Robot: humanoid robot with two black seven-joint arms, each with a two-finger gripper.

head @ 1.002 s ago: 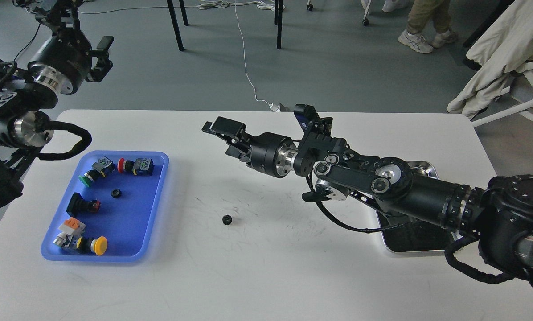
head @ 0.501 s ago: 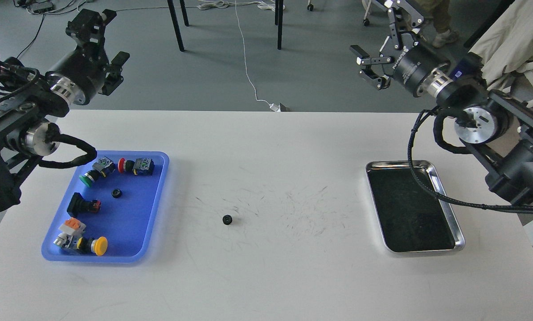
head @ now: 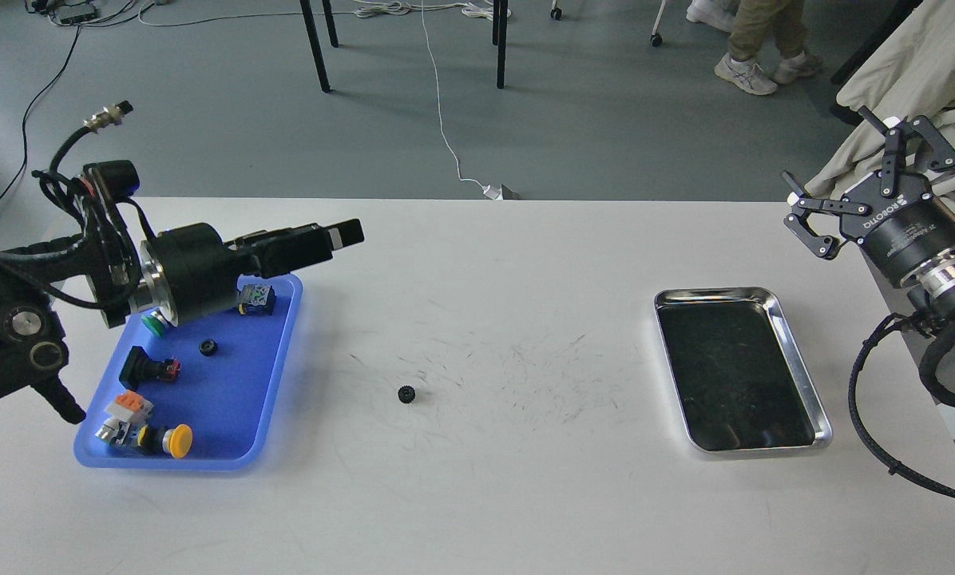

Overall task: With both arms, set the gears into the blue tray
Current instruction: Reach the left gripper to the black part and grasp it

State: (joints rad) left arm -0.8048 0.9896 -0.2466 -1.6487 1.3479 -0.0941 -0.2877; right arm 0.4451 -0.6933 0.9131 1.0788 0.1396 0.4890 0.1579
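Observation:
One small black gear [head: 208,346] lies inside the blue tray [head: 274,375] at the table's left. A second gear [head: 406,394] rests on the bare white table, to the right of the tray and apart from it. My left gripper [head: 342,234] reaches out to the right above the tray's far right corner, up and left of the loose gear. I see it side-on, so its fingers merge into one dark bar. My right gripper [head: 825,148] hangs open and empty off the table's far right edge, far from both gears.
Several coloured push-button switches [head: 146,435] lie in the blue tray around the gear. A shiny steel tray [head: 797,351] with a dark inside sits at the right. Chair legs, cables and a person's feet are on the floor beyond the table.
My left arm has swung down from its raised pose and now points right over the tray's far end. The right arm has risen and pulled back to the right. Neither gear has moved.

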